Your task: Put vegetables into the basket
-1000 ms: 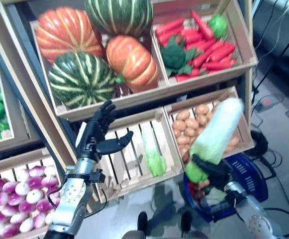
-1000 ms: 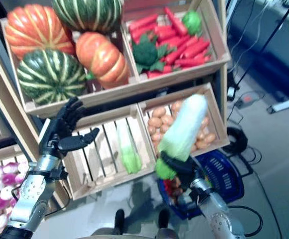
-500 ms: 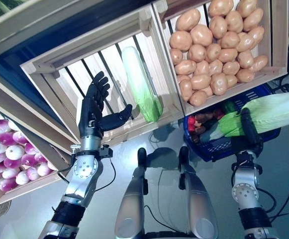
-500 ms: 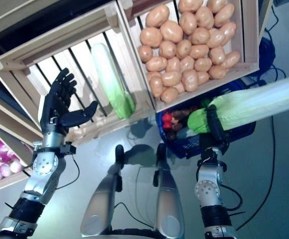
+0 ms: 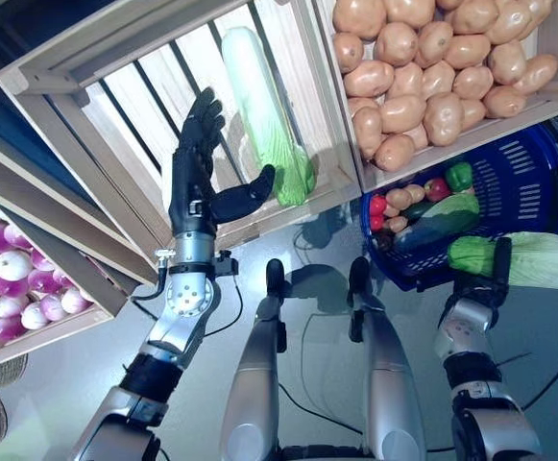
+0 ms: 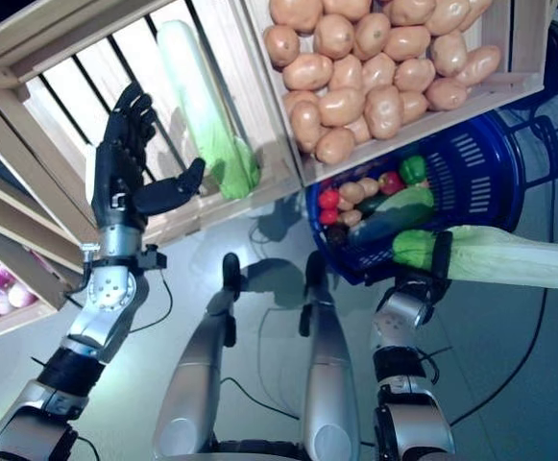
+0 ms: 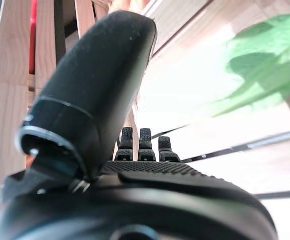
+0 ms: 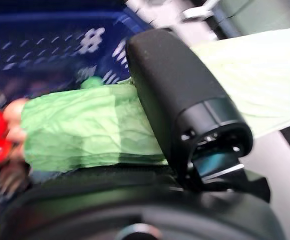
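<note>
My right hand (image 5: pixel 497 267) is shut on a long pale green cabbage (image 5: pixel 543 259), held level just outside the near rim of the blue basket (image 5: pixel 533 173); the right wrist view shows my thumb (image 8: pixel 177 95) across its green end (image 8: pixel 80 127). The basket stands on the floor under the potato crate and holds red, green and dark vegetables (image 5: pixel 423 206). My left hand (image 5: pixel 202 178) is open, fingers straight, in front of a slatted wooden crate (image 5: pixel 115 106), just left of a second long green cabbage (image 5: pixel 264 115) lying in it.
A crate of potatoes (image 5: pixel 432 77) hangs over the basket's far side. A lower crate of purple-white round vegetables (image 5: pixel 10 279) is at the left. Grey floor (image 5: pixel 58 384) lies in front of the stand.
The camera has tilted further down. My right hand has lowered the cabbage from above the basket to beside its near rim. My left hand stays open by the crate.
</note>
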Robot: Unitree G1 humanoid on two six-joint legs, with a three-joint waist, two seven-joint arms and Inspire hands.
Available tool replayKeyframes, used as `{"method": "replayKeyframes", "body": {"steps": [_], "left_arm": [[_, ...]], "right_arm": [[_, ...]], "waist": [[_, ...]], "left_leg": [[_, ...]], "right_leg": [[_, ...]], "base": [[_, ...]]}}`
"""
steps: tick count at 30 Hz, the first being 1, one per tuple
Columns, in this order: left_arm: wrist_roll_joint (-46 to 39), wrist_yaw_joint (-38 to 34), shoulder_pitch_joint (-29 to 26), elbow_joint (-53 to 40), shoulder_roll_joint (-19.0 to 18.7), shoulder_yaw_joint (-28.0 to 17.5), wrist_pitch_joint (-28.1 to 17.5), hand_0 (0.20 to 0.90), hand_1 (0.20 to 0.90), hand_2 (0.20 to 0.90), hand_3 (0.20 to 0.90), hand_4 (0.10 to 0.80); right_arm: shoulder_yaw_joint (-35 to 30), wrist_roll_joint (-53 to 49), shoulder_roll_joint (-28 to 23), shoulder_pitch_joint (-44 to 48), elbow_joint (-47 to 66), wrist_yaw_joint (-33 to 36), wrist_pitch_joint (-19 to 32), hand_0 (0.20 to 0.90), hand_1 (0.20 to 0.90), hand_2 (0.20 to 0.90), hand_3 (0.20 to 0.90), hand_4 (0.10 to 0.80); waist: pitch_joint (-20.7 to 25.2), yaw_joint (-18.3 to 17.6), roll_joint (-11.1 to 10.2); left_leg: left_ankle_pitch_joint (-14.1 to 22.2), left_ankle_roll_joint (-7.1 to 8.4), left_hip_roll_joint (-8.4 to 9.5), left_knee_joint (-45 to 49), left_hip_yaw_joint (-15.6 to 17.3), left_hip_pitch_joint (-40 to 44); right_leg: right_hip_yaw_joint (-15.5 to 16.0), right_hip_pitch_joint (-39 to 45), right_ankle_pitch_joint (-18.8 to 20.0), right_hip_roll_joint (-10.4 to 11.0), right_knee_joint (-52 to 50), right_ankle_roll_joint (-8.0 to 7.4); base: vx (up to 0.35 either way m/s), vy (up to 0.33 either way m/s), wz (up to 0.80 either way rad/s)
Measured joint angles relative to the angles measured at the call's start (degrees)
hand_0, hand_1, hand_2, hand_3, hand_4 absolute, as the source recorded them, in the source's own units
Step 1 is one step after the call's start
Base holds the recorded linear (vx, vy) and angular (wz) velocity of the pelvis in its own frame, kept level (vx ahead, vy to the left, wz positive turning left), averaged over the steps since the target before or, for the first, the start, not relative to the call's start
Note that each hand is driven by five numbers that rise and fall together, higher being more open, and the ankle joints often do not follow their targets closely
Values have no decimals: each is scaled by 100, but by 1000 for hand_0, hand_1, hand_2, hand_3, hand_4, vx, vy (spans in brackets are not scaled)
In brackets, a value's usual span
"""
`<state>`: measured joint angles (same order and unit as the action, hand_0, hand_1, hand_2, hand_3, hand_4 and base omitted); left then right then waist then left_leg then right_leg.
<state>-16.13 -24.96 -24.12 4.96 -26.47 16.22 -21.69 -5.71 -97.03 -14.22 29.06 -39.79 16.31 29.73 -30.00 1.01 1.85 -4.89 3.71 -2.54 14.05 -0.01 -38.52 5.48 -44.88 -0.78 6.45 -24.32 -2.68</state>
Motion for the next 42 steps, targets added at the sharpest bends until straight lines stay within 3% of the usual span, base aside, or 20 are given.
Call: {"method": "replayKeyframes", "body": {"steps": [6,13,14,15,16,22,27,31,33,36,39,42], "left_arm": [[249,-54,-442,108,-7,169,-1,900,900,900,900,800],[258,-92,-775,191,-152,199,-1,900,900,900,900,800],[266,-92,-775,191,-160,199,-1,900,900,900,900,800],[293,-93,-774,191,-162,199,-1,900,900,900,900,800],[392,-89,-769,191,-183,201,0,900,900,900,900,800],[400,331,-737,159,-534,125,81,900,900,900,900,800],[963,794,-742,-85,-1105,157,628,900,900,900,900,800],[2114,1010,-845,-273,-2129,304,1213,900,900,900,900,800],[2434,1017,-907,-248,-2350,338,1502,900,900,900,900,800],[3715,997,-1233,-40,-2858,719,1865,900,900,900,900,800],[4911,956,-1675,-14,-3379,1229,1964,900,900,900,900,800],[5455,833,-2210,1,-3572,1584,1890,900,900,900,900,800]], "right_arm": [[225,155,-295,898,-881,196,-850,300,300,300,300,400],[408,1187,-781,1751,-1855,519,-1760,300,300,300,300,400],[408,1288,-813,1759,-1856,560,-1820,512,512,512,512,541],[411,1364,-831,1769,-1855,616,-1850,512,512,512,512,541],[408,1411,-900,1780,-1894,747,-1958,900,900,900,900,800],[221,1408,-1017,1665,-2202,1247,-2222,900,900,900,900,800],[140,1388,-1075,1544,-2297,1433,-2249,900,900,900,900,800],[-14,1381,-1291,1474,-2314,1428,-2413,900,900,900,900,800],[-53,1382,-1378,1450,-2325,1416,-2463,900,900,900,900,800],[-53,1384,-1502,1456,-2450,1396,-2501,900,900,900,900,800],[-52,1383,-1586,1451,-2521,1310,-2571,900,900,900,900,800],[-48,1388,-1605,1397,-2524,1115,-2586,900,900,900,900,800]], "waist": [[-4,144,28],[-5,358,32],[-5,358,32],[-5,358,32],[-5,367,32],[-5,386,32],[-5,332,33],[-5,330,39],[-6,341,43],[-6,343,52],[-7,350,53],[-6,318,56]], "left_leg": [[-50,43,54,64,-126,-274],[-46,60,87,180,-259,-544],[-46,60,93,193,-282,-577],[-46,60,96,197,-288,-594],[-46,59,109,201,-288,-625],[-37,43,145,204,-288,-647],[-32,34,149,213,-273,-654],[-30,31,148,220,-249,-641],[-28,28,152,225,-239,-638],[-28,28,154,231,-239,-634],[-29,28,158,233,-238,-635],[-25,26,162,247,-234,-634]], "right_leg": [[89,-271,-86,58,-190,23],[169,-474,-111,100,-299,39],[183,-485,-113,104,-299,38],[186,-496,-114,107,-299,37],[182,-527,-113,117,-305,35],[172,-545,-121,147,-303,8],[158,-548,-115,152,-291,-1],[142,-549,-109,153,-295,-4],[143,-549,-107,156,-299,-7],[132,-546,-106,161,-303,-7],[131,-548,-105,167,-315,-6],[131,-547,-108,175,-333,-7]], "base": [[6,-32,12],[16,-20,9],[16,-4,11],[16,1,7],[36,-1,3],[17,2,1],[19,57,-1],[5,57,-2],[1,43,-1],[0,37,1],[-1,11,0],[0,0,0]]}}
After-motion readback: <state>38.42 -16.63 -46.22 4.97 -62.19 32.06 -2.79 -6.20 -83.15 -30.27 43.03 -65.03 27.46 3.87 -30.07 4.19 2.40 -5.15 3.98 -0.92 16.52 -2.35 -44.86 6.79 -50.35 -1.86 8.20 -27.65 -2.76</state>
